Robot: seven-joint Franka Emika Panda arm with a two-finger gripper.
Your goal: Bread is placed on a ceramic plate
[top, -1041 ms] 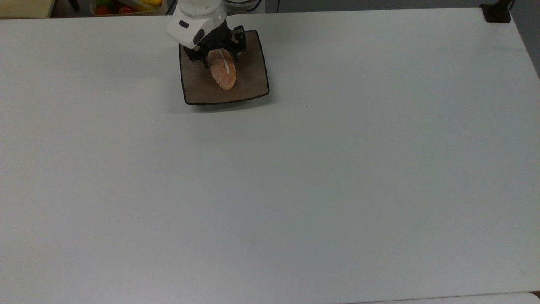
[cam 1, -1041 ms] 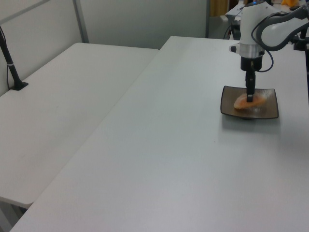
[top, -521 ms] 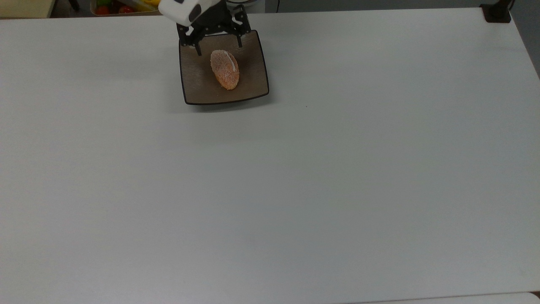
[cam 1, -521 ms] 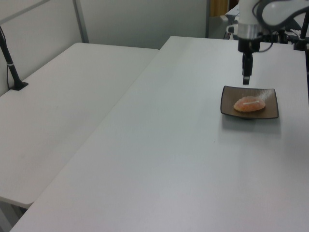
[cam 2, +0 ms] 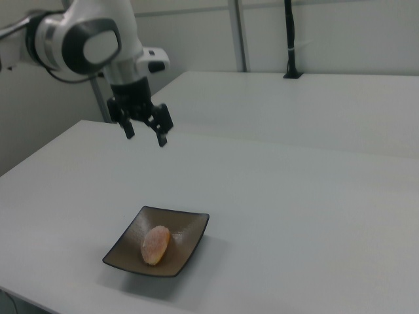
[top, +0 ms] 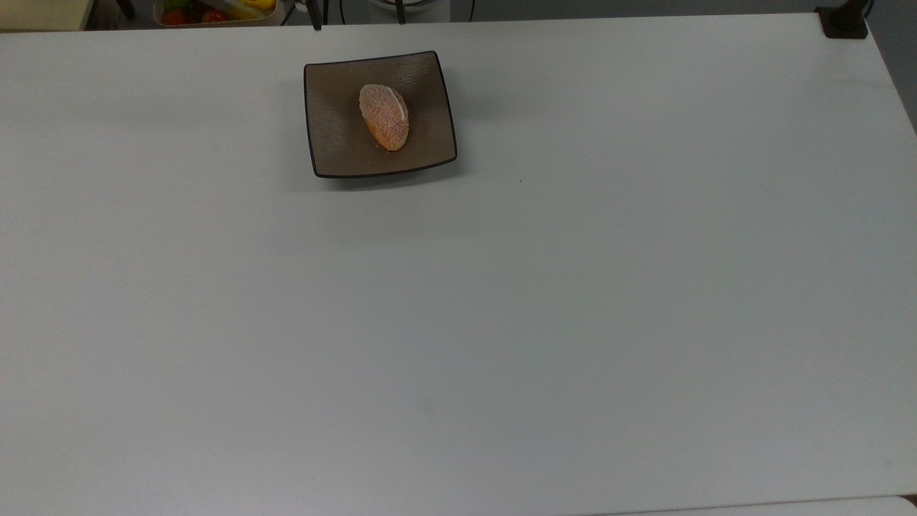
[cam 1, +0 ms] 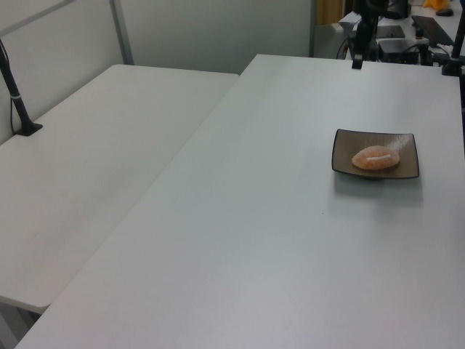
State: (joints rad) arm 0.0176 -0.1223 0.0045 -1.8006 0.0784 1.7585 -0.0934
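The bread (top: 385, 117) (cam 1: 375, 158) (cam 2: 156, 244), an oval orange-brown bun with a white stripe, lies on the square brown ceramic plate (top: 333, 143) (cam 1: 407, 169) (cam 2: 183, 255). Nothing touches it. My gripper (cam 2: 145, 135) hangs open high above the table, well clear of the plate and behind it in the right view, with nothing between its fingers (cam 2: 162, 138). One dark finger (cam 1: 357, 62) shows at the top of the left view, and both fingertips (top: 316, 23) just cross the top edge of the top view.
The white table (top: 501, 301) stretches wide around the plate. A tray of colourful items (top: 215, 11) sits beyond the far edge in the top view. A black post base (top: 844, 21) stands at the top view's upper right corner. A second white table (cam 1: 87, 145) adjoins.
My gripper let go of the bread, opened and rose up and away from the plate toward the table's far edge. The bread stays on the plate.
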